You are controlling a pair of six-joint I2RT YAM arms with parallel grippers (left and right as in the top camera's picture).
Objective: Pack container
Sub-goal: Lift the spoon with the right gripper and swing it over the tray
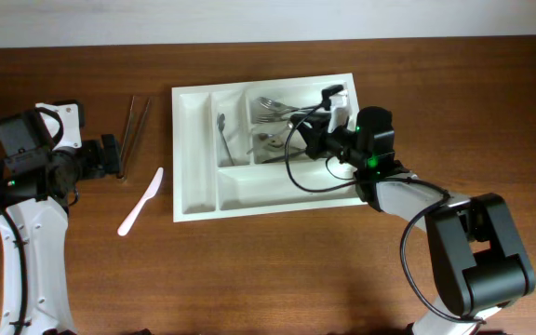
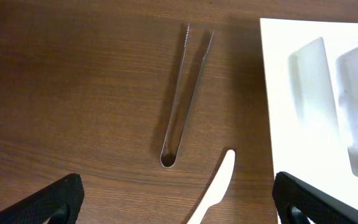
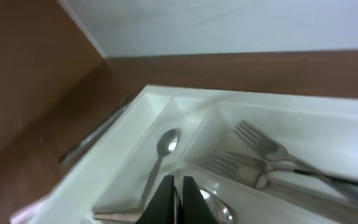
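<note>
While the container (image 1: 196, 207) lies long axis left-to-right, the right gripper (image 3: 177, 183) covers its right part, jaws almost together, forks and spoons visible in the container; the left gripper (image 2: 178, 191) gapes empty.

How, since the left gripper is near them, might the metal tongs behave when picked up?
The tongs look thin and springy, so their arms would probably squeeze together. Polished metal lying flat on the table may slip.
</note>
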